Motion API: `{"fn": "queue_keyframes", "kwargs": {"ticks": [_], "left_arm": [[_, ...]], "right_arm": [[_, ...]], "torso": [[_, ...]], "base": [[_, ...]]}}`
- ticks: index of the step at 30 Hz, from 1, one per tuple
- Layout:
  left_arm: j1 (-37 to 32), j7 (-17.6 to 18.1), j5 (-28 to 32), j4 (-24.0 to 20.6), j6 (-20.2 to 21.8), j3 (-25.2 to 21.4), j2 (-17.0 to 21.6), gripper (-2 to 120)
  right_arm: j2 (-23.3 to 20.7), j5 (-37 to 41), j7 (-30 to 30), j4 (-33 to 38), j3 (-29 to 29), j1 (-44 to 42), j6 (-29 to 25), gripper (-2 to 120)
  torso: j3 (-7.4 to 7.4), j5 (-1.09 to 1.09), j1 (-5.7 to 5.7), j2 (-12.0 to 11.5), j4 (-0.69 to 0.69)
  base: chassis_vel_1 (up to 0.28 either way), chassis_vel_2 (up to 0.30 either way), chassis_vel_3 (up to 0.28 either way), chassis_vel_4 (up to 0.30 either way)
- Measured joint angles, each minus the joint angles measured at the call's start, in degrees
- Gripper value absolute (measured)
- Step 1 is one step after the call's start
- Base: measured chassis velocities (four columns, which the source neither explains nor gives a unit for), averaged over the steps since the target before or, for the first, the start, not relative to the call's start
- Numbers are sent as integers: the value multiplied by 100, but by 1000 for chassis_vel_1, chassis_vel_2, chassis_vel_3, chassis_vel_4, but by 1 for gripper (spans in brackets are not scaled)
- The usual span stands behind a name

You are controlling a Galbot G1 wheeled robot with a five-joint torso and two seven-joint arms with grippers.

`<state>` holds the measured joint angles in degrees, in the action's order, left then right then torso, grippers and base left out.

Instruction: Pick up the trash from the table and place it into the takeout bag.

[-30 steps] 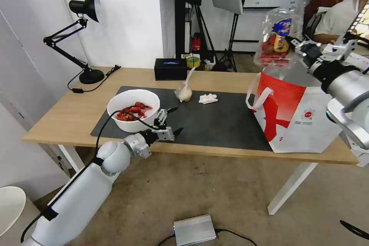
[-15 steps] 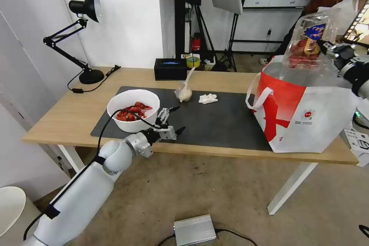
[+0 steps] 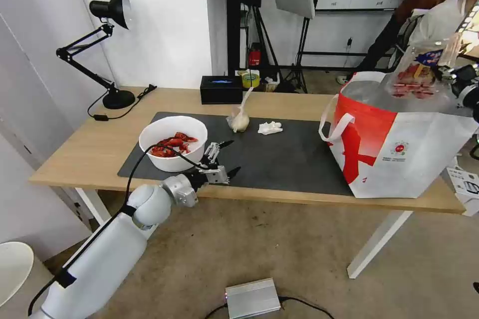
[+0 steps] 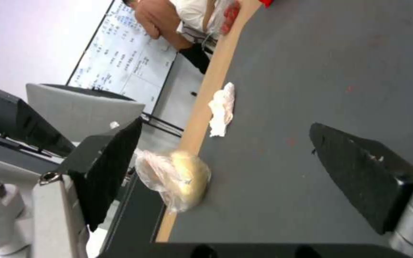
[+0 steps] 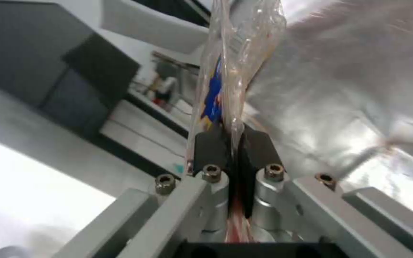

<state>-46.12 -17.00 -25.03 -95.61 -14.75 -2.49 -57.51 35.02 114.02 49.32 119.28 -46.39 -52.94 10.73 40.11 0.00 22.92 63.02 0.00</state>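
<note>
Right gripper (image 5: 233, 150) pinches the clamshell (image 3: 418, 77) by its rim so it hangs over the open bag (image 3: 399, 144), low enough to drop onto the foil lining. Left gripper (image 3: 223, 163) waits wide open over the mat near the bowl (image 3: 173, 142) of shells; knotted bag (image 3: 239, 120) and tissue (image 3: 270, 127) lie on the surface (image 3: 95, 149).

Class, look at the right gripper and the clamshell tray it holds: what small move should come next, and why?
Probably lower a little, then open. The right gripper is shut on the clamshell tray, which hangs over the takeout bag's foil-lined mouth, still largely above the rim.
</note>
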Motion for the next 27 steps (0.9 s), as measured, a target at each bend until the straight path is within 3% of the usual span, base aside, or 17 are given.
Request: {"fn": "queue_keyframes", "kwargs": {"ticks": [8,19,27], "left_arm": [[-25,0,3,-6,5,-35,-51,91],[-32,4,33,-8,12,-99,-51,91],[0,6,46,-14,16,-110,-91,91]], "right_arm": [[63,-53,338,-337,449,402,19,1],[117,-74,479,-381,598,565,79,1],[101,-45,602,-306,581,486,100,22]], "torso": [[0,0,0,0,0],[0,-1,0,0,0],[0,0,0,0,-1]], "base": [[0,0,0,0],[0,0,0,0],[0,0,0,0]]}}
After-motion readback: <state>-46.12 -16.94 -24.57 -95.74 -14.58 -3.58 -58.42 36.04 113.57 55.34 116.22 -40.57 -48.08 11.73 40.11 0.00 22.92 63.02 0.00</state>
